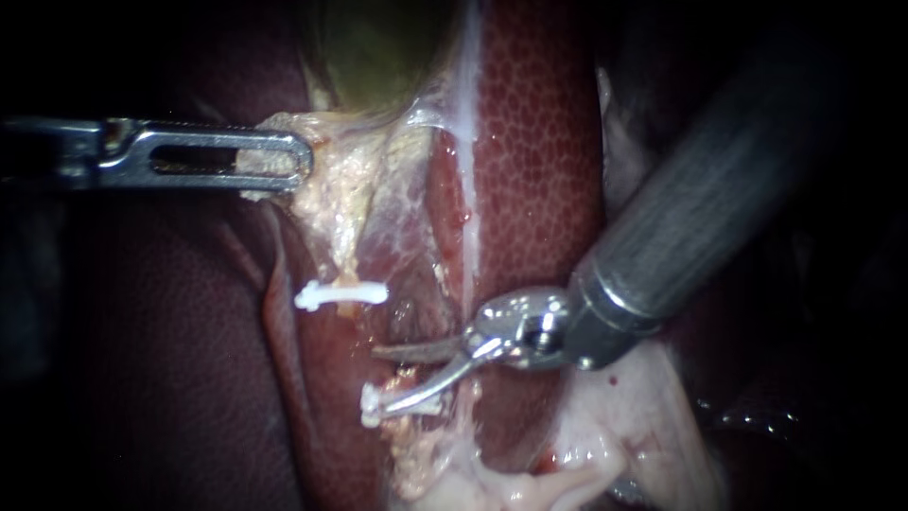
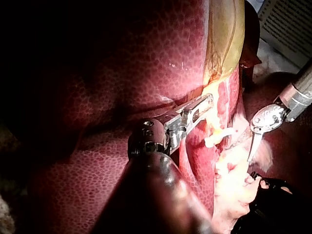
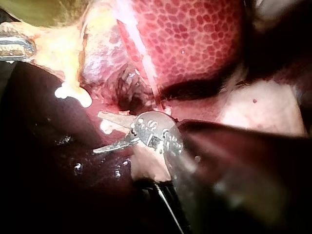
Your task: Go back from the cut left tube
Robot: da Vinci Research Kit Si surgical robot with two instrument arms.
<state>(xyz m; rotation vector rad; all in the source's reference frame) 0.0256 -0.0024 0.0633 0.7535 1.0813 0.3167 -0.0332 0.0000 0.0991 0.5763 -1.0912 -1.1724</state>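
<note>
Right now the left instrument [image 1: 298, 158] has its hand clenched on the pale yellowish tissue [image 1: 284, 189] just below the gallbladder [image 1: 378, 47]. The slotted jaw faces the camera and tissue shows through the slot. Left wrist view agrees: left instrument [image 2: 208, 101] is pinched on that pale edge, with the gallbladder [image 2: 224, 44] just ahead of the hand. Right instrument [image 1: 376, 381] ends in two blades and its hand is released, the blades spread in a V with nothing gripped. Cut left tube [image 1: 352, 270] runs from the tissue in the left hand toward the right hand's blades. Upper clip [image 1: 340, 295] sits across the tube, just beyond the dark blade's tip and apart from it. Lower clip [image 1: 371, 409] sits right at the bright blade's tip; cannot tell whether they touch. The two clipped ends stand apart, and the gap between them lies directly ahead of the open blades. Right wrist view shows the same: right instrument [image 3: 97, 133] has its blades apart, with the upper clip [image 3: 73, 95] ahead of the hand. A dark hollow [image 3: 129, 90] in the tissue sits just past the upper blade. Left instrument [image 3: 17, 46] is well apart from the right hand, at the far side of the pale tissue. Liver [image 1: 539, 170] lies beside the right shaft, and pale tissue [image 1: 605, 445] lies under the right hand's wrist.
</note>
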